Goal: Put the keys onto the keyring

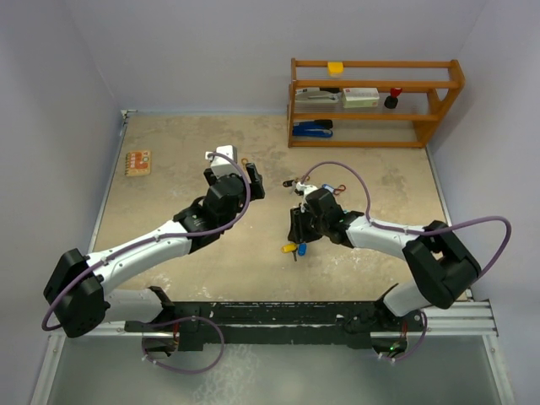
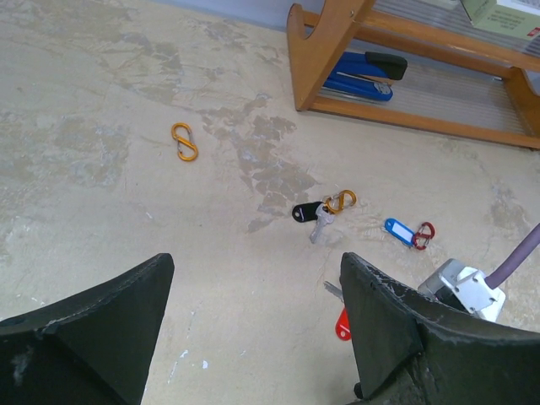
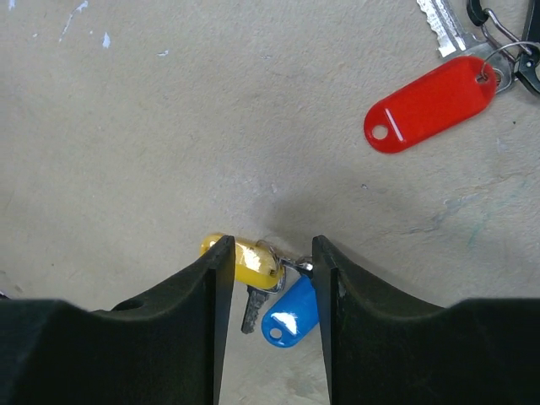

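A small orange notebook (image 1: 137, 162) is lying near the left edge of the table (image 1: 169, 143), well apart from everything else. The left gripper (image 1: 247, 180) is hovering over the middle of the table, jaws spread wide and holding nothing. Ahead of it in its wrist view, an orange carabiner (image 2: 184, 142) is lying alone. Further right, a black-tagged key (image 2: 308, 211) is touching a second orange carabiner (image 2: 341, 201).

The right gripper (image 3: 270, 249) is reaching down just right of the middle of the table. Its jaws are standing half spread on either side of the yellow-tagged key (image 3: 240, 260) and blue-tagged key (image 3: 291, 316). Both tags are lying on the table, not yet being pinched. A red-tagged key (image 3: 429, 103) is lying near. A wooden rack (image 1: 375, 101) is standing at the far right corner.

The likely trouble is slippage. The tags are smooth and lying loose, so a closing squeeze may be catching only one edge and flicking the pair sideways or twisting them out. The metal blades are tiny, so a misaligned approach would be pushing them across the table rather than gripping them.
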Controlling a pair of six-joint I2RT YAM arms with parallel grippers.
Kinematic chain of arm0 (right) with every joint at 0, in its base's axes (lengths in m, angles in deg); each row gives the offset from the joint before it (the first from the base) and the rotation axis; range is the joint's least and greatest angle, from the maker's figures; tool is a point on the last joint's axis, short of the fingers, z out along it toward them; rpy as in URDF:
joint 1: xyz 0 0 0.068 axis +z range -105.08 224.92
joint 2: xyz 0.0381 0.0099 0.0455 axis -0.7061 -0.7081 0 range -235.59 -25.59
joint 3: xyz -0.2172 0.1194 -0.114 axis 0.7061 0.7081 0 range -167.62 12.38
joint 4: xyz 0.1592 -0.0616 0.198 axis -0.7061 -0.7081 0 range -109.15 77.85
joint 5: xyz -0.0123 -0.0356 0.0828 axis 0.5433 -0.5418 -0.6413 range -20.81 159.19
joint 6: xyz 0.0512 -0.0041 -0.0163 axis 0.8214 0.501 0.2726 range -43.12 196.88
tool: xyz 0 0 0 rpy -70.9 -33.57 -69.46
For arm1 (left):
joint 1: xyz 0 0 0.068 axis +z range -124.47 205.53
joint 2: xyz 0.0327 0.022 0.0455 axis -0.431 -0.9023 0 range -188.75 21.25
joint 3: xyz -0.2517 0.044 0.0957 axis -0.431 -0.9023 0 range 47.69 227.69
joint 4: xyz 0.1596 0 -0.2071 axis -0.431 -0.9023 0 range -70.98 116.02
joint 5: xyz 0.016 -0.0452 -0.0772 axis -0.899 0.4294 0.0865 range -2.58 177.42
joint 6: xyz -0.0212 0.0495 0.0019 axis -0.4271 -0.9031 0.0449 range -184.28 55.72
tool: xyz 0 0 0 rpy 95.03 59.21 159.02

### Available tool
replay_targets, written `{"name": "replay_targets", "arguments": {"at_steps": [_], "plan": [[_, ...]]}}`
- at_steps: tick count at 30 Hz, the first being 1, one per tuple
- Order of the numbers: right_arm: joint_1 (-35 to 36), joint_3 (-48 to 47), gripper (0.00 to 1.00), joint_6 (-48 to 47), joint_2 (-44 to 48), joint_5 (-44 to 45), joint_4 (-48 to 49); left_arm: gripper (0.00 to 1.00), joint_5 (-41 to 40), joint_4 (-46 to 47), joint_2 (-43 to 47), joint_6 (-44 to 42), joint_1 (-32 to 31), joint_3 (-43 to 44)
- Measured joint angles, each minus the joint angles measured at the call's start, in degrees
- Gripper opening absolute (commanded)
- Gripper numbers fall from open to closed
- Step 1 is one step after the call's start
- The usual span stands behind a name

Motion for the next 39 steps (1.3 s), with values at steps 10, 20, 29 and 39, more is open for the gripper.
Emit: {"name": "replay_targets", "arguments": {"at_steps": [10,20,29,39], "plan": [[0.5,0.2,0.38,-0.4,-0.2,-0.9,1.4,0.77,0.1,0.0,0.0,0.1,0.4,0.0],[1.1,0.5,0.3,-0.6,-1.9,-1.9,1.7,0.77,0.1,0.0,0.0,0.2,0.7,0.0],[1.1,0.7,0.2,-0.7,-1.9,-1.9,1.7,0.77,0.3,0.0,0.0,0.3,0.9,0.0],[1.1,0.7,0.0,-1.1,-1.8,-1.8,1.6,0.77,0.3,0.0,0.0,0.5,1.3,0.0]]}}
